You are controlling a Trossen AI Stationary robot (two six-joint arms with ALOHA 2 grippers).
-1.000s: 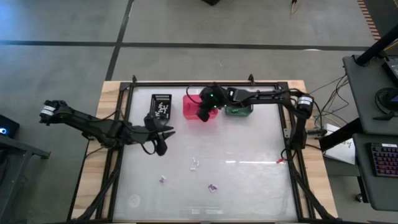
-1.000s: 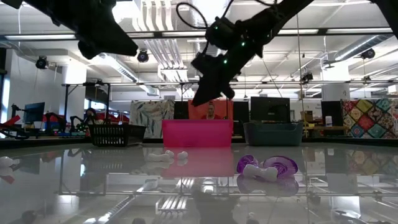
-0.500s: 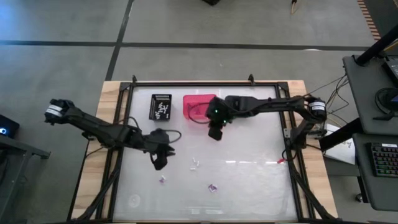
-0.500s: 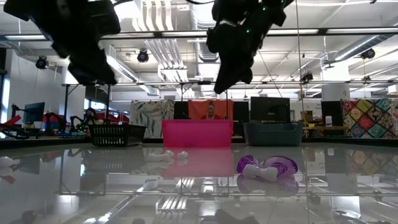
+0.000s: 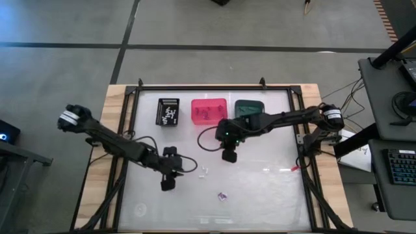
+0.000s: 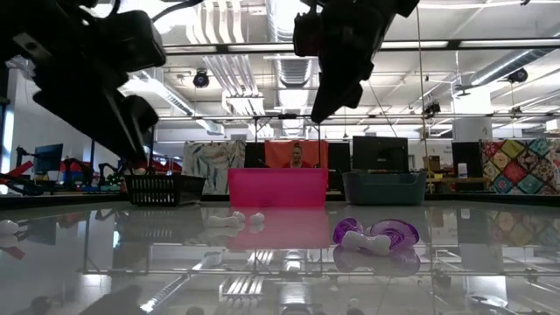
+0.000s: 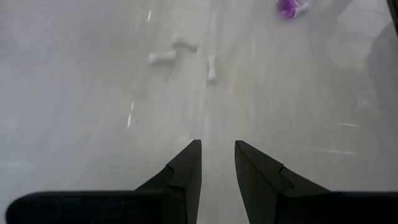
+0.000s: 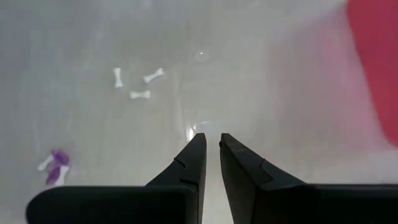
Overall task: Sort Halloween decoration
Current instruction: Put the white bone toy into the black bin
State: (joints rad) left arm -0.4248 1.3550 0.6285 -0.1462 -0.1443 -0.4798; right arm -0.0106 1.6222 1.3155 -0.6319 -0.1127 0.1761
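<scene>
Both arms had swung from the bins (image 5: 209,111) toward the remaining bones (image 5: 204,171) and purple trinket (image 5: 222,195), left gripper (image 5: 168,185) and right gripper (image 5: 228,156) empty, jaws slightly apart.

Both claws moved from bins toward table middle: left claw (image 5: 168,185), right claw (image 5: 228,156).

No text, label, brand or number can be read anywhere. The pink bin (image 6: 276,187) is blank (nothing legible beside it)

Black bin (image 5: 168,111): far edge of the table (image 5: 273,195), leftmost of three
Pink bin (image 5: 208,111): middle, beside the black one
Teal bin (image 5: 247,108): right of the pink one
</scene>
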